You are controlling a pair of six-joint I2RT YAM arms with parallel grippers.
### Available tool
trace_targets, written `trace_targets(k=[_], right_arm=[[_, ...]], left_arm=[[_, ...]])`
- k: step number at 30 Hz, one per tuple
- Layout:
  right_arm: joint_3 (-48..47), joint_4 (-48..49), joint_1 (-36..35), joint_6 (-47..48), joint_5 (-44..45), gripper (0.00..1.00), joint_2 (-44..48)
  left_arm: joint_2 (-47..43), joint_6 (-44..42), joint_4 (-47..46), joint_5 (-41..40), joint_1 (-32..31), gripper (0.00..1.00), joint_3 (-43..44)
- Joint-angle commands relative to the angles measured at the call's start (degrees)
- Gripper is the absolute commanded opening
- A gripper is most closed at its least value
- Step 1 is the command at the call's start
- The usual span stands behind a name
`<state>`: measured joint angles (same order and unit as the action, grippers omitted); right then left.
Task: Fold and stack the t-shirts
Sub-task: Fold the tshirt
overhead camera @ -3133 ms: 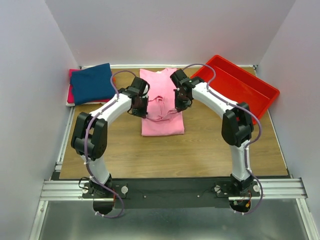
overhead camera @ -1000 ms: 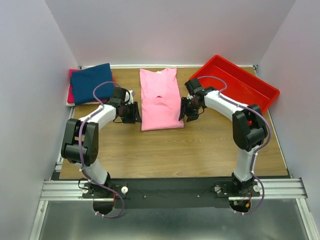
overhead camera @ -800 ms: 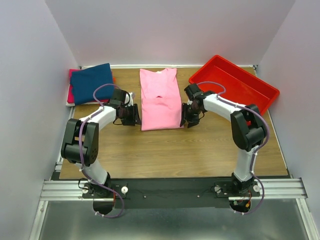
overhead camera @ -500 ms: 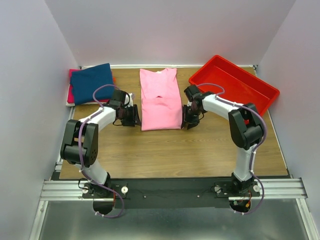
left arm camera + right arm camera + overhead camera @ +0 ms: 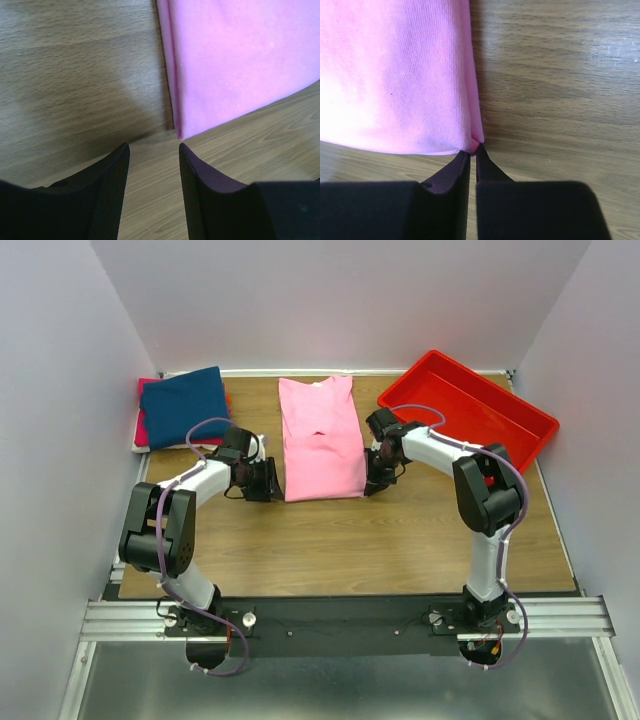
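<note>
Item: pink t-shirt (image 5: 320, 440), flat mid-table; right gripper (image 5: 473, 150) pinches only its 5 o'clock corner tip, left gripper (image 5: 153, 148) gapes short of the 7 o'clock corner; a lift now risks slipping and a skewed fold.

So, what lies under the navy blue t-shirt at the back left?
A red-magenta edge and a white edge show beneath the navy blue t-shirt; the rest of the pile is covered.
</note>
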<state>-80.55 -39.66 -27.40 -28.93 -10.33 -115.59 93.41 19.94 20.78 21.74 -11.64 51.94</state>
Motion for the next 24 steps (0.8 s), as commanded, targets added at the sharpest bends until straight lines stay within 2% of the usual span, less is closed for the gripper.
trace_targets(k=[1,8,24], right_arm=[[0.22,1.34,-0.46,1.42,1.1,0.12,-3.15],[0.75,1.25,-0.46,1.5,1.01,0.12,-3.06],[0.22,1.25,-0.46,1.86,0.4,0.11,-3.76]], left_arm=[[0.29,-0.08,-2.32,4.98,-0.14,0.52,-0.53],[0.29,0.71,-4.16,7.79,-0.14,0.53,-0.09],[6.0,1.85,-4.25,8.06,-0.66,0.54,1.58]])
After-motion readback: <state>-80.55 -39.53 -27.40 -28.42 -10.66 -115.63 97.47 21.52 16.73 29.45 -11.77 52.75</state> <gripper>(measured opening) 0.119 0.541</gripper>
